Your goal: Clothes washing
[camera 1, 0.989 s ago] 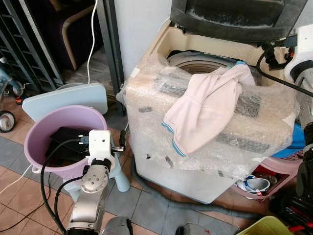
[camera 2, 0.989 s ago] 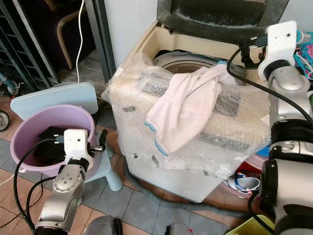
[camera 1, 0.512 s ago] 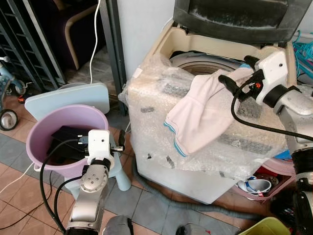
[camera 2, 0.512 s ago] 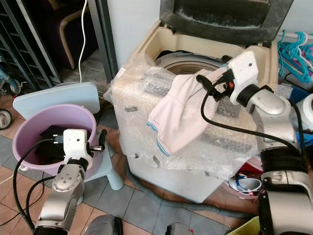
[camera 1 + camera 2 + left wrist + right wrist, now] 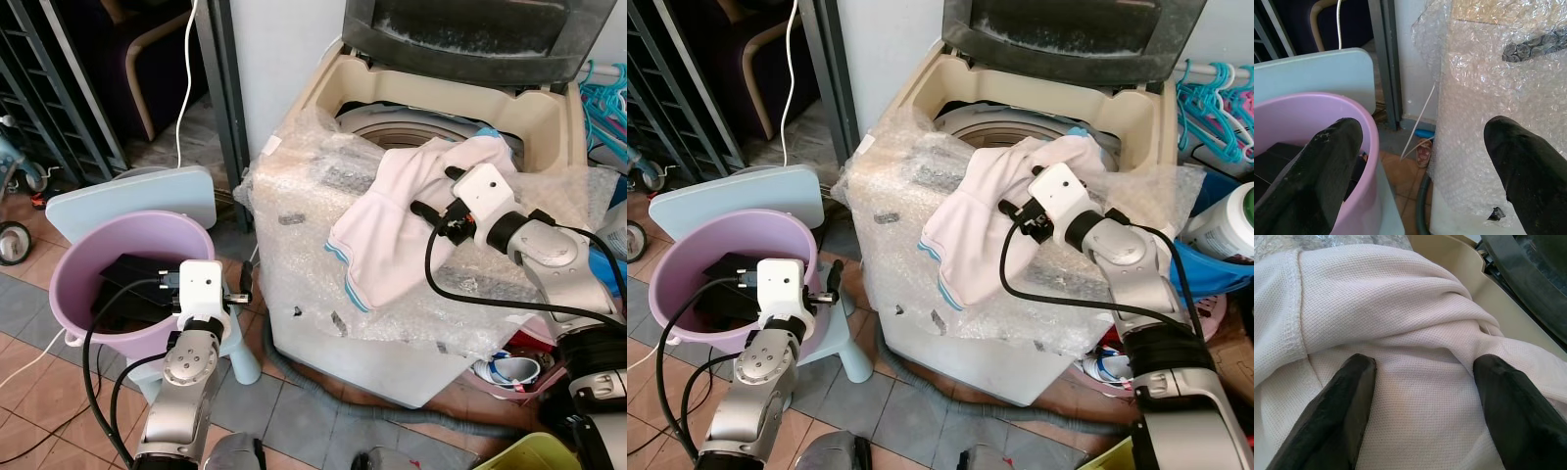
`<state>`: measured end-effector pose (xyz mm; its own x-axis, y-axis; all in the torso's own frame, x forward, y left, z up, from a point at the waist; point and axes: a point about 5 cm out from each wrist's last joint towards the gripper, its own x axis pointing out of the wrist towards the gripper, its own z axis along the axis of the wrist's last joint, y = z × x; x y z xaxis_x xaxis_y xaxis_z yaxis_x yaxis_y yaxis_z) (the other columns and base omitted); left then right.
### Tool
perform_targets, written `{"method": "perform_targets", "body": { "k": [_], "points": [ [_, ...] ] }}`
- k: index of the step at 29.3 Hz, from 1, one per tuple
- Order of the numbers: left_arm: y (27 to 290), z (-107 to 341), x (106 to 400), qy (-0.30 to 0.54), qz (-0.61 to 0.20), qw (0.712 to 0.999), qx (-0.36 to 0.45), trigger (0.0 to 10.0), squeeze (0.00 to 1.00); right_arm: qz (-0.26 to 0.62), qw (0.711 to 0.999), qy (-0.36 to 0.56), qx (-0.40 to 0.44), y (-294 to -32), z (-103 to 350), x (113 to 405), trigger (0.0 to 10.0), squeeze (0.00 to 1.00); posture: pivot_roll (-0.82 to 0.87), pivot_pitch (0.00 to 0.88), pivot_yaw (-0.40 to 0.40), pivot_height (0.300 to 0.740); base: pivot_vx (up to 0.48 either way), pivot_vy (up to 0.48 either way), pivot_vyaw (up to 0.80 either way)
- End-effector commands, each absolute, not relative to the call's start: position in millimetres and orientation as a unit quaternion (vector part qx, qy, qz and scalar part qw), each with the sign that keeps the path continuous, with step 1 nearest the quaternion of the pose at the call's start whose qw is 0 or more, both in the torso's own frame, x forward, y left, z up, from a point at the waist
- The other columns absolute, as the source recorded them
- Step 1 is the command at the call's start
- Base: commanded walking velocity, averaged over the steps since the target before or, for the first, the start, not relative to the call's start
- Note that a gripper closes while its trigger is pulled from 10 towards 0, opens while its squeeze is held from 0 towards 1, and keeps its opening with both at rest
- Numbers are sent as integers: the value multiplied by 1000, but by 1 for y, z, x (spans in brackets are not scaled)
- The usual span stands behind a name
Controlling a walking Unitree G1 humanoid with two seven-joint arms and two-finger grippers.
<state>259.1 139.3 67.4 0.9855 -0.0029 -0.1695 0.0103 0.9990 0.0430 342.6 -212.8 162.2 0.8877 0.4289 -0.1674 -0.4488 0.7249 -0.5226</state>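
Tiled floor in a utility corner, with a top-loading washing machine against the wall, its front and top edge wrapped in bubble wrap and its lid raised.

Nearest the robot, the left gripper hangs idle between the pink tub and the machine's front, fingers spread wide and holding nothing. The tub sits on a pale blue stool and contains a dark item that cannot be identified.

Further on, the white garment with a blue-trimmed hem lies draped over the front edge of the machine. Its upper end reaches the drum opening; its lower part hangs down the wrapped front. The right gripper is pressed onto the upper folds, fingers parted on either side of a ridge of cloth, not yet closed.

Risks, as judged:
- Shallow pinch: closing on one thin layer may let the cloth slip out on lifting.
- Most of the garment hangs outside; it may slide to the floor if released early.
- Fingers may snag the bubble wrap beneath the cloth and drag it.
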Motion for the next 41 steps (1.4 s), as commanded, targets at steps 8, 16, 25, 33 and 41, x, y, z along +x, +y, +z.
{"method": "perform_targets", "body": {
  "k": [8,16,25,33,41],
  "points": [
    [136,67,261,84,-6,996,30,10000,0,170,950,141,-223,-230,132,351,0,0,6,7,-2,740,0,0,0],
    [138,65,259,87,2,996,30,10000,0,76,974,164,-138,-248,130,358,0,0,15,13,-8,740,0,0,0],
    [137,65,260,88,-1,996,31,10000,0,17,992,106,-59,-252,154,371,0,0,10,17,-4,740,0,0,0],
    [135,65,260,89,-1,996,30,10000,0,4,996,72,-49,-248,176,385,0,0,17,16,-10,740,0,0,0],
    [137,66,260,85,11,996,28,10000,0,17,998,-40,-39,-227,246,410,0,0,42,9,-33,740,0,0,0]
  ]
}}
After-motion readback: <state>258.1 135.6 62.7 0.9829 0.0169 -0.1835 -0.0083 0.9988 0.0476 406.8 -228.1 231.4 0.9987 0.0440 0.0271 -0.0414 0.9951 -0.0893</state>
